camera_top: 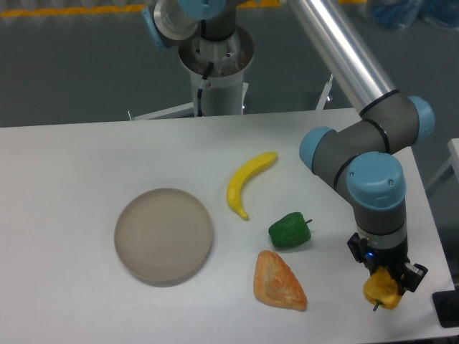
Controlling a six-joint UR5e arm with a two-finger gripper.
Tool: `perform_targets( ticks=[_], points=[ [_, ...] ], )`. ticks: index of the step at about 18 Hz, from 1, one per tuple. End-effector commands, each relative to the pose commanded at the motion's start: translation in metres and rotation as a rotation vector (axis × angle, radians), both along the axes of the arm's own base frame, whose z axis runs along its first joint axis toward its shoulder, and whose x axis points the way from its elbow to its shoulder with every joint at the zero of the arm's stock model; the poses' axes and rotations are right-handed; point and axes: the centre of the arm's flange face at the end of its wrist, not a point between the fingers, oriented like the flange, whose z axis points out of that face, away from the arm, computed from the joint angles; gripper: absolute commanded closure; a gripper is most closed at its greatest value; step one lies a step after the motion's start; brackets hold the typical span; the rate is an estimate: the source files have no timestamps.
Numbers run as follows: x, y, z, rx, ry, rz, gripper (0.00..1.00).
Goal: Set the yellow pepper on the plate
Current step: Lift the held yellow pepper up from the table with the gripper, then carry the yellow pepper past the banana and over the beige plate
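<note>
One item, the yellow pepper (pixel 381 289), is being held by the gripper (pixel 385 282) at near right. Transport leftward to the plate (pixel 164 235) is being called for.

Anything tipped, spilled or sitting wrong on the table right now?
Nothing spilled or damaged. The only oddity: the small yellow-orange toy pepper hangs tilted in the claw near the table's right front edge, stem pointing down-left, far from the empty round grey-beige plate.
</note>
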Motion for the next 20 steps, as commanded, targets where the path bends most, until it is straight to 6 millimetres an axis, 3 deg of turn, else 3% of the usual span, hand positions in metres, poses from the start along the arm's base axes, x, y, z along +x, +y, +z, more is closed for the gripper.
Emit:
perform_targets(
  ticks=[6, 10, 13, 15, 17, 20],
  points=[
    [0.004, -0.003, 0.009, 0.016, -0.008, -0.002, 0.68],
    [0.017, -0.014, 0.029, 0.030, -0.016, -0.004, 0.68],
    [0.039, -0.039, 0.049, 0.021, -0.082, 0.047, 0.69],
    [0.061, -0.053, 0.073, 0.018, -0.139, 0.064, 0.69],
    [0.092, -0.061, 0.093, 0.031, -0.207, 0.063, 0.68],
    [0.148, -0.078, 0.093, 0.043, -0.359, 0.154, 0.69]
  ],
)
